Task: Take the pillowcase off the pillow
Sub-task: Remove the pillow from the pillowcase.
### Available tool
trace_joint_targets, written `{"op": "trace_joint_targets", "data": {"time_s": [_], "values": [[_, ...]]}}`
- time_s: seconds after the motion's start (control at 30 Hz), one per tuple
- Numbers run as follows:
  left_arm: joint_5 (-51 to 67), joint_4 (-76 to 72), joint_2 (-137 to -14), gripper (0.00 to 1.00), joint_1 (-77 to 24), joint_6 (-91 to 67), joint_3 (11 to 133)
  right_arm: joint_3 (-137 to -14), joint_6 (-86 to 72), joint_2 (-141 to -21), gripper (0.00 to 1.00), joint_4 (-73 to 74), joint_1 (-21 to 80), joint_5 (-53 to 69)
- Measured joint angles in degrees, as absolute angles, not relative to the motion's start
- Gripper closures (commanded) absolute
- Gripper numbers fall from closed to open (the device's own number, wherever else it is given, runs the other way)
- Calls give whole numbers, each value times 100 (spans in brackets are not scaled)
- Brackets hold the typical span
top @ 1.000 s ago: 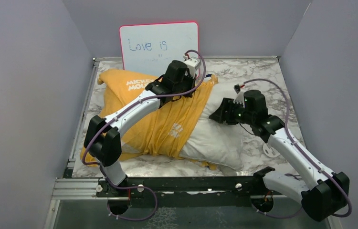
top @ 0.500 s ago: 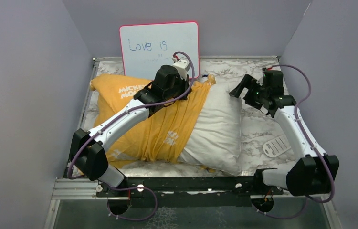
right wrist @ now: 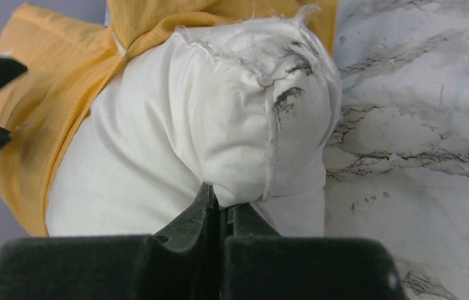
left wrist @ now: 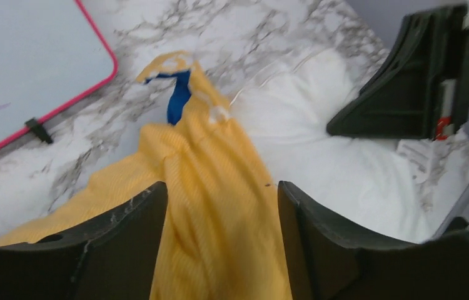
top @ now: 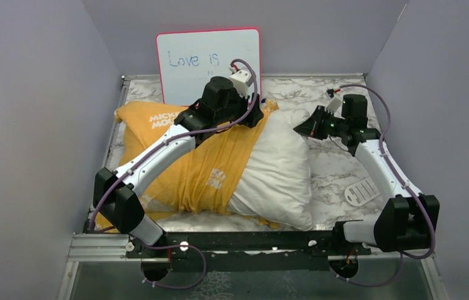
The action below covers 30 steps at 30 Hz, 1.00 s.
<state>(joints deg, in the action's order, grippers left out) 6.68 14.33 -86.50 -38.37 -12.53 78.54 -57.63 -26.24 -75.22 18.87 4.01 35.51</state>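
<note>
Right end effector (right wrist: 222,209) clamped on pillow (right wrist: 219,112) far-right corner. Left end effector (left wrist: 219,187) jaws apart, straddling pillowcase (left wrist: 207,156) hem. Pillow axis runs left-right; pillowcase lies leftward, left arm nearer.

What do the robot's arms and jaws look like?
The left arm and right arm share white tapered links between chunky black joints. A thin purple cable runs along each. The jaws are dark, wedge-shaped plastic.

one pillow (top: 279,178), one pillowcase (top: 197,178), one whiteboard (top: 185,78), one slotted disc (top: 362,190), one left gripper (left wrist: 219,209) and one right gripper (right wrist: 222,212).
</note>
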Motion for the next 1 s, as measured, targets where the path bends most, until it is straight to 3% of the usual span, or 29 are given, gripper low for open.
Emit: {"op": "trace_joint_targets", "data": {"time_s": [0.3, 0.4, 0.47, 0.57, 0.67, 0.73, 1.0], "values": [[1636, 2185, -10235, 24, -3837, -742, 10261, -5349, -2324, -6914, 99, 1629, 401, 3953], [1715, 2530, -10702, 25, -3828, -727, 10436, -5347, -2259, -6783, 99, 1627, 405, 3951], [1804, 2812, -10932, 35, -3813, -744, 10433, -5347, -2235, -6751, 99, 1629, 408, 3948], [2097, 2934, -11069, 70, -3776, -766, 10433, -5306, -2209, -6726, 99, 1629, 408, 3885], [2294, 2943, -11045, 94, -3754, -720, 10398, -5273, -2246, -6663, 99, 1658, 419, 3618], [2261, 2915, -10969, 100, -3732, -696, 10259, -5275, -2274, -6606, 99, 1728, 456, 3251], [1435, 2873, -10119, 100, -3310, -652, 9373, -5457, -2665, -6613, 99, 2263, 460, 2080]]}}
